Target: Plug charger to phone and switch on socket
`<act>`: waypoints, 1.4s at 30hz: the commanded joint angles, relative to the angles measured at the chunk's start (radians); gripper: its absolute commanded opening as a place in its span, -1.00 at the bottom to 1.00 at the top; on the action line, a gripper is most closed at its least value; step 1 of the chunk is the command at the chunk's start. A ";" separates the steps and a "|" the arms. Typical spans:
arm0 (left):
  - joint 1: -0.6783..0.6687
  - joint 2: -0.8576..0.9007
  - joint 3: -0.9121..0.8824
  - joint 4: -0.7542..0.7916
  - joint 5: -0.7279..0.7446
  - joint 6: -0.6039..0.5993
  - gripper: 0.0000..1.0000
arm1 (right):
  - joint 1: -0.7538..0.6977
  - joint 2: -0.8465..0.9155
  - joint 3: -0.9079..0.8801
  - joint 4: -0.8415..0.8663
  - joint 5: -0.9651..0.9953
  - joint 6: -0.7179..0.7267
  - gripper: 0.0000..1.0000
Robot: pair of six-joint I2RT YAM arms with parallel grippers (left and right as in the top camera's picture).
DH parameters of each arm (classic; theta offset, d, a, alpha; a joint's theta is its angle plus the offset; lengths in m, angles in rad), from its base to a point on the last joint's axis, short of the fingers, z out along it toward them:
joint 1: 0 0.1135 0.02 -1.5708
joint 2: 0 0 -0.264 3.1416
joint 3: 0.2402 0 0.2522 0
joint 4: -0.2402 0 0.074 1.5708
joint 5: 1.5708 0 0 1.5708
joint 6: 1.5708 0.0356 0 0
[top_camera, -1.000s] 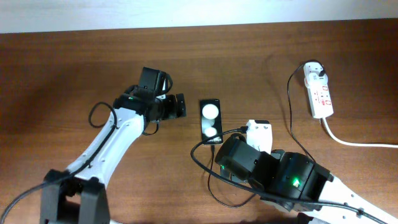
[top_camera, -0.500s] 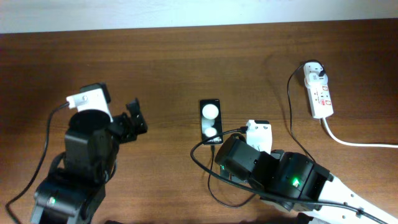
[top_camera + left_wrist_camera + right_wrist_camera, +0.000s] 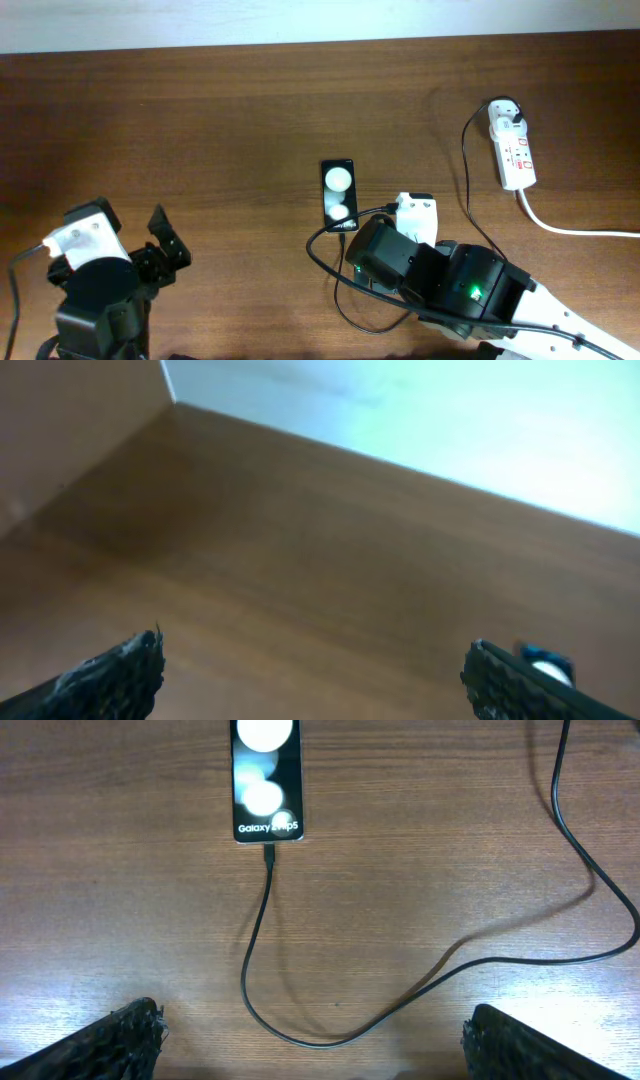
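Observation:
The black phone [image 3: 338, 194] lies flat mid-table, showing two white spots; the right wrist view [image 3: 265, 778] also shows its white text. The thin black charger cable [image 3: 262, 955] has its plug tip at the phone's near edge, loops across the table and runs up to the white adapter [image 3: 505, 112] on the socket strip [image 3: 514, 148] at the far right. My right gripper [image 3: 312, 1038] is open and empty, high above the cable loop. My left gripper [image 3: 165, 250] is open and empty at the near left, far from the phone.
The strip's thick white cord [image 3: 570, 228] trails off the right edge. The pale wall [image 3: 320, 20] borders the table's far edge. Bare wood lies between the left arm and the phone.
My left arm has pulled back from beside the phone to the near-left corner. The right arm, phone and cable have not moved.

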 commanded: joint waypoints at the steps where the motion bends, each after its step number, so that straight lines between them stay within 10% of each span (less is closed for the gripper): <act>1: 0.003 -0.007 -0.001 -0.112 -0.040 0.013 0.98 | -0.003 0.000 0.006 0.000 0.005 0.008 0.97; 10: 0.003 -0.046 -0.001 -0.340 -0.040 0.013 0.99 | -0.003 0.001 0.006 0.024 0.039 0.009 0.98; 16: 0.107 -0.404 -0.001 -0.343 -0.040 0.013 0.98 | -0.003 0.003 0.006 0.126 0.003 0.009 0.98; 20: 0.128 -0.568 -0.001 -0.343 -0.040 0.013 0.98 | -0.040 0.010 0.006 0.146 0.016 0.008 0.12; 25: 0.128 -0.647 0.000 -0.348 -0.040 0.013 0.98 | -0.420 0.010 0.052 0.068 -0.075 -0.151 -0.69; 32: 0.154 -0.647 0.000 -0.350 -0.040 0.013 0.98 | -1.148 0.098 0.330 -0.050 -0.285 -0.293 -0.92; 42: 0.191 -0.647 0.000 -0.351 -0.040 0.013 0.98 | -1.332 0.732 0.504 0.092 -0.305 -0.375 -0.92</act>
